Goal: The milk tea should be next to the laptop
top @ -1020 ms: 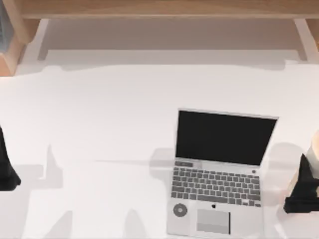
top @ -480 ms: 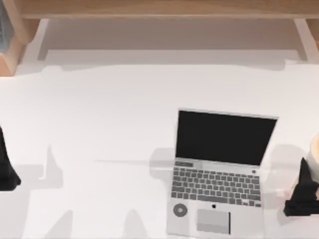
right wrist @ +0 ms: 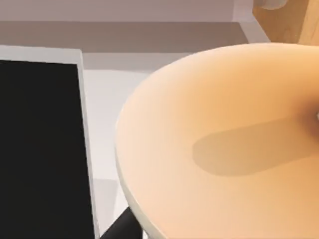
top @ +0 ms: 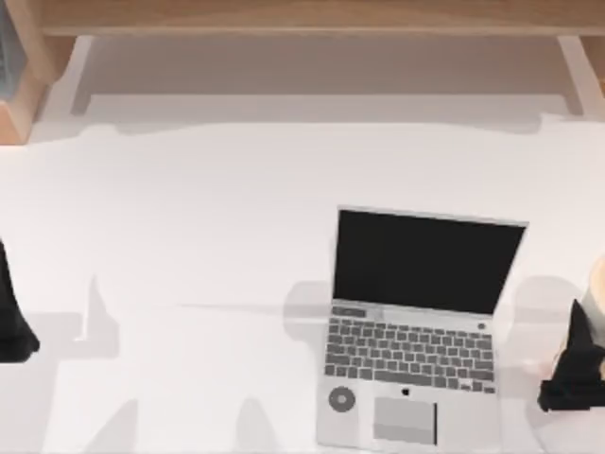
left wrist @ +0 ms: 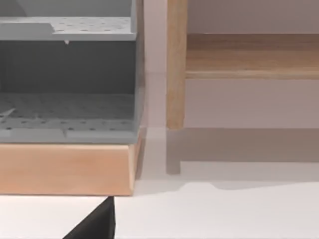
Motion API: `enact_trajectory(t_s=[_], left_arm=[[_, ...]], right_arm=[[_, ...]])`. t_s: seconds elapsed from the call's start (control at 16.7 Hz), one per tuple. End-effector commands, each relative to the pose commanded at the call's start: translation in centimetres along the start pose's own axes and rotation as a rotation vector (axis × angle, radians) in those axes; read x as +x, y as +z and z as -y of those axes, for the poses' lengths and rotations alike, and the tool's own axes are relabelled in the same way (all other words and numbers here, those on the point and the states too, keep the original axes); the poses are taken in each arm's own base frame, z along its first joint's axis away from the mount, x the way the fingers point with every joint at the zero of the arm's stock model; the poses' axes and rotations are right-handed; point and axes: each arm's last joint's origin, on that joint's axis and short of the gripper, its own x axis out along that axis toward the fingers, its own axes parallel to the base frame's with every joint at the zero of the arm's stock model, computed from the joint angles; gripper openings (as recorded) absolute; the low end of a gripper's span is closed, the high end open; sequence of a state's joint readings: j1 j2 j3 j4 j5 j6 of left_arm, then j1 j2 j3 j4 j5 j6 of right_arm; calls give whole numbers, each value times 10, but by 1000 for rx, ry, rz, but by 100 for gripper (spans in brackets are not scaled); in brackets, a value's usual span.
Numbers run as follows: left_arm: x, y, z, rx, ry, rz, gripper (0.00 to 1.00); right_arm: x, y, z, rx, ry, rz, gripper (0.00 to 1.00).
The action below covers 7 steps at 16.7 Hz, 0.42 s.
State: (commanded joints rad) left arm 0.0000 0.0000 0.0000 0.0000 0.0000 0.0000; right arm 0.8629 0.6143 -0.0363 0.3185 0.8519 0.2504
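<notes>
The silver-grey laptop (top: 414, 364) stands open right of the table's centre, its black screen (right wrist: 40, 149) also showing in the right wrist view. At the table's right edge is the milk tea (top: 597, 284), a pale cream container cut off by the frame. Its rounded beige top (right wrist: 224, 149) looms very close in the right wrist view. My right gripper (top: 574, 364) is a black shape just in front of the milk tea, to the laptop's right. My left gripper (top: 8, 322) is parked at the table's left edge.
A wooden ledge (top: 302, 14) runs along the back of the table. A grey perforated rack (left wrist: 65, 84) on a wooden base sits at the back left, with a wooden post (left wrist: 175, 64) beside it. White tabletop (top: 189, 236) stretches left of the laptop.
My right gripper has slipped a little toward the table's front edge, by the milk tea. The laptop and the left arm have not moved.
</notes>
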Motion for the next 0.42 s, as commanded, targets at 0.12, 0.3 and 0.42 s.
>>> enact_trajectory(t_s=[0.12, 0.3, 0.42], left_arm=[[0, 0, 0, 0, 0, 0, 100], [0, 0, 0, 0, 0, 0, 100], [0, 0, 0, 0, 0, 0, 100]], right_arm=[[0, 0, 0, 0, 0, 0, 100], [0, 0, 0, 0, 0, 0, 100], [0, 0, 0, 0, 0, 0, 100]])
